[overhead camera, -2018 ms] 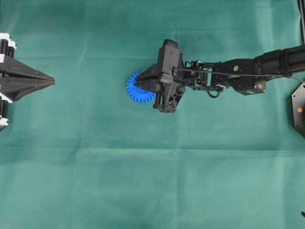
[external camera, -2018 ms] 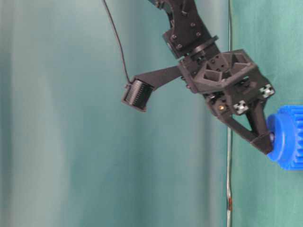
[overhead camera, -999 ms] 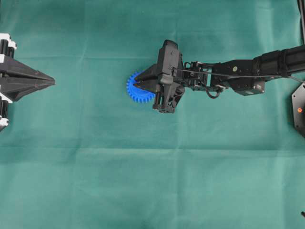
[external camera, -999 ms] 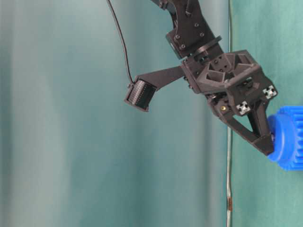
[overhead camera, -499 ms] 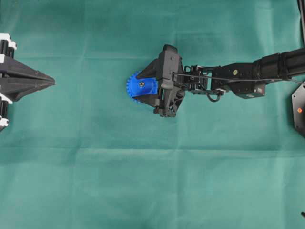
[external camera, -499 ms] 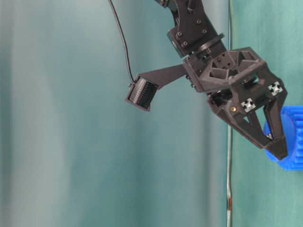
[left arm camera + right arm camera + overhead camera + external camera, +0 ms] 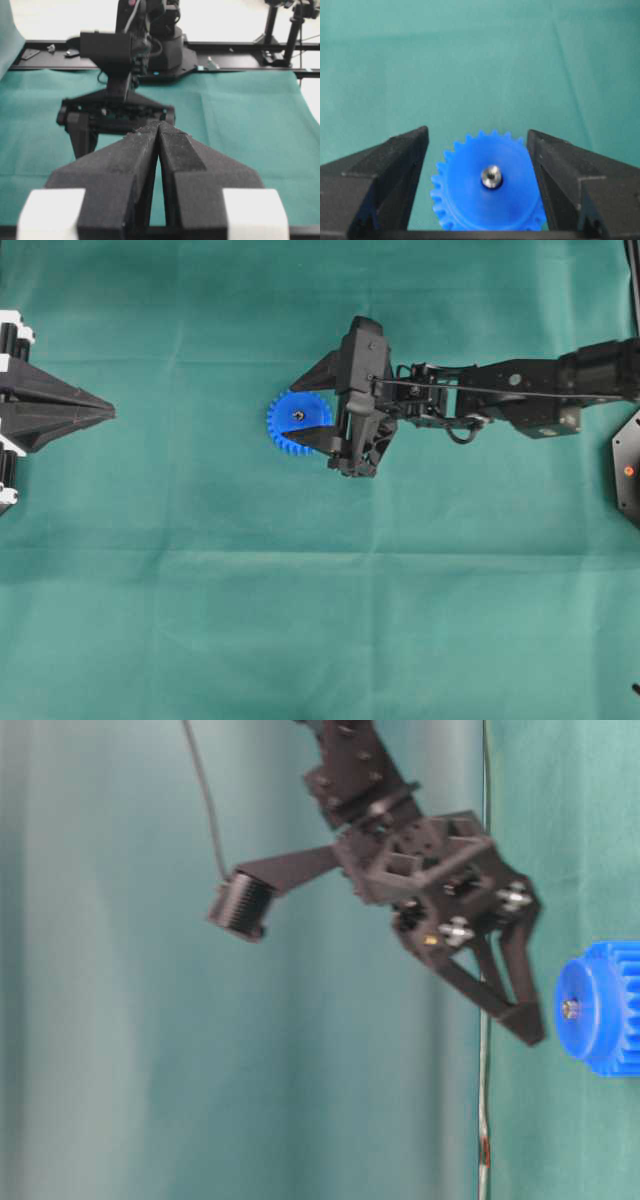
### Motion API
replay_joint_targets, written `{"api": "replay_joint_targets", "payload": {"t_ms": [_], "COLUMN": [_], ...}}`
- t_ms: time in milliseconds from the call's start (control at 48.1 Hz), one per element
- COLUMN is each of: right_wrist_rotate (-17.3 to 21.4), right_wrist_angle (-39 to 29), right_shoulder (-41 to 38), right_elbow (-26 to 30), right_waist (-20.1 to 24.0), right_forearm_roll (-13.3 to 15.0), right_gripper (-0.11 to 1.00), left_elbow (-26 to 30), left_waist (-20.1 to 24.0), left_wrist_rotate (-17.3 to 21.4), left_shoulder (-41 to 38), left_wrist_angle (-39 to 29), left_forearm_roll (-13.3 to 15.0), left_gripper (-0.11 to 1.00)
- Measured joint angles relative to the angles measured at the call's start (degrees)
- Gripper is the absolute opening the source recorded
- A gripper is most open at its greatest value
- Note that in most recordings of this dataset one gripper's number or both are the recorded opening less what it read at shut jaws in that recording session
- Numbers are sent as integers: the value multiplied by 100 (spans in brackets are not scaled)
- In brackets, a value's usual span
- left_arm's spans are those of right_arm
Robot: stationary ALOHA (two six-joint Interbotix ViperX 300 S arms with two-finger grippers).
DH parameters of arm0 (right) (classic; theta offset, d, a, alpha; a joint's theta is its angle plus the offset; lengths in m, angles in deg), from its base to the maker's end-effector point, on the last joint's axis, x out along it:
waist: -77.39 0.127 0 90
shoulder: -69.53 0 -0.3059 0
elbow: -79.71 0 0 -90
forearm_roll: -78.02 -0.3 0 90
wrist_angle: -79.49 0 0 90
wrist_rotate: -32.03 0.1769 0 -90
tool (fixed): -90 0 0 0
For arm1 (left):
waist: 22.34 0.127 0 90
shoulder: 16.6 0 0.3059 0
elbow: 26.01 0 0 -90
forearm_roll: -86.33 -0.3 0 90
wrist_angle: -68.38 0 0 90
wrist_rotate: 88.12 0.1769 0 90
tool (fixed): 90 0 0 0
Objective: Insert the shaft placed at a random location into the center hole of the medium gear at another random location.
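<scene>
On the wrinkled green cloth (image 7: 300, 620), the black right gripper (image 7: 308, 405) hangs above the gear (image 7: 296, 423), jaws spread wide and holding nothing. The toothed blue plastic disc lies flat, the shiny round-ended shaft (image 7: 490, 176) seated in its hole. Far left, the left gripper (image 7: 105, 411) rests with jaws pressed together.

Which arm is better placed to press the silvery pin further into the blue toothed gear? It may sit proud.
Right: its open gripper straddles the blue gear; the left gripper sits far off.
</scene>
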State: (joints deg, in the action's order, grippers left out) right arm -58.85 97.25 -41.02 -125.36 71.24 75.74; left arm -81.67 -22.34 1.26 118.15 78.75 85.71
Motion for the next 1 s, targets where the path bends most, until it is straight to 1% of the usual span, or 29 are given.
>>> {"api": "replay_joint_targets", "payload": {"t_ms": [166,437,541,686,999], "right_wrist_rotate": [0,-18,-35,-53,-70], "right_wrist_angle": [-193,-571,-650,-686,-694], "right_shoulder": [378,1037,1222,1354,1362], "right_elbow": [0,0,0,0,0], "right_waist": [-35,-53,-53,-62,-62], "right_forearm_roll": [18,229,255,272,272], "right_gripper": [82,82,82,82,81], "left_elbow": [0,0,0,0,0], "left_waist": [0,-9,0,0,0], "left_wrist_rotate": [0,0,0,0,0], "left_shoulder": [9,0,0,9,0], "left_wrist_angle": [-9,-9,-9,-9,-9], "left_forearm_roll": [0,0,0,0,0], "left_gripper": [0,0,0,0,0]}}
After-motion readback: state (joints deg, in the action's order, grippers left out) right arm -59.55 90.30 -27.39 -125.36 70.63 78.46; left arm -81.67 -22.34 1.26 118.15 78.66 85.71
